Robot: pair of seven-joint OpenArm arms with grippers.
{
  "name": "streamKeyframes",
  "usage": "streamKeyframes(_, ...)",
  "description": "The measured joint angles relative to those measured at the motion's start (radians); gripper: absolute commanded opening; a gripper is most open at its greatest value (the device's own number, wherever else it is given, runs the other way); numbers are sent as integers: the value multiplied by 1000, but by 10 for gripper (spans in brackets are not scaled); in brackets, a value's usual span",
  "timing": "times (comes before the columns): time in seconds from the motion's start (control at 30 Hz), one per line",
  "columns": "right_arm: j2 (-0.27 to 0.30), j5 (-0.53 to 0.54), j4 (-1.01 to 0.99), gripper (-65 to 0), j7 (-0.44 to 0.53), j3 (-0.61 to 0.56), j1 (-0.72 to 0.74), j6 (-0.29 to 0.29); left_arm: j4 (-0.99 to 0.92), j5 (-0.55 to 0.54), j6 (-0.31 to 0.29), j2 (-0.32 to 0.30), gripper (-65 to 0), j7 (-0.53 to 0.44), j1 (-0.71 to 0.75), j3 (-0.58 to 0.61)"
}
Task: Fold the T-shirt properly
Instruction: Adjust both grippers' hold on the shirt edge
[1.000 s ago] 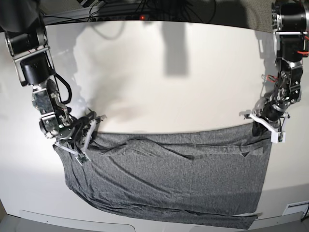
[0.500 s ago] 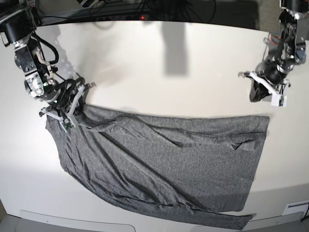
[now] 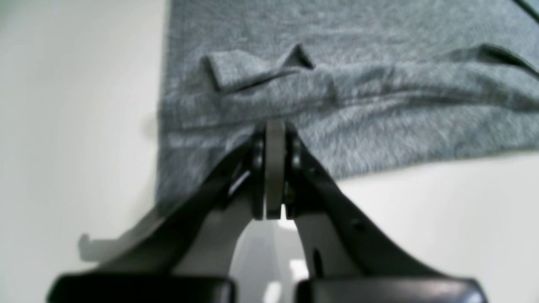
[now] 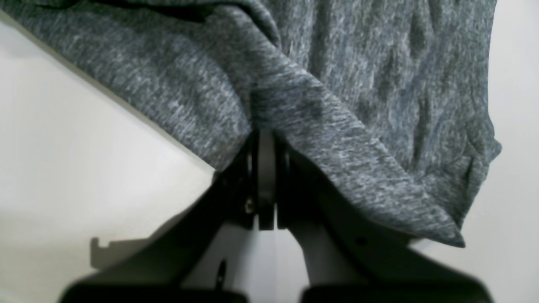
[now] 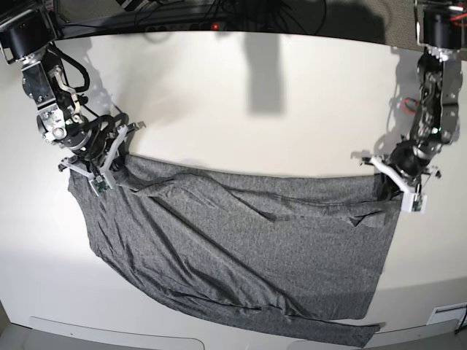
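Nearest the base camera, a narrow strip of the heather-grey, thin knit long-sleeved T-shirt (image 5: 241, 255) trails along the front edge of the plain white surface (image 5: 241, 109), ending in a point at the lower right of that view. Behind it the cloth spreads as one broad wrinkled sheet, with long creases running slantwise and a small turned-over flap near the upper right edge.

Farther back, at the shirt's top edge, the two hands work the corners. The right hand (image 4: 266, 139), on the left of the base view, has its black fingers pressed together with a bunch of the grey knit draped over and around the tips; it appears to pinch the fabric, though the cloth hides the very tips. The left hand (image 3: 275, 126), on the right of the base view, is closed too, its tips meeting right at the shirt's edge; whether cloth lies between them is hard to tell.

Beyond the shirt the white surface is bare up to a dark band of cables (image 5: 182, 14) at the far edge.
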Motion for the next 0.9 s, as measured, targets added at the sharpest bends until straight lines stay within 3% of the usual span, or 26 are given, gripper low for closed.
streamKeyframes(0.23,0,0,0,-650,-1,0,0,0,-231,2,11,-4,-650,1,-153,-2)
streamKeyframes(0.37,0,0,0,-650,0,0,0,0,-332,0,-23,8,-650,-3,-198,-2)
streamKeyframes(0.5,0,0,0,-650,-1,0,0,0,-379,1,-42,27,-650,-32,-189,-3)
streamKeyframes(0.63,0,0,0,-650,-4,0,0,0,-425,70,-40,70,-650,-84,-198,-7)
streamKeyframes(0.77,0,1,4,-650,-35,0,2,0,-405,56,-49,66,-650,-193,-124,-8)
streamKeyframes(0.9,3,-4,32,-650,-49,2,-11,0,-328,52,-52,52,-650,-216,-28,-9)
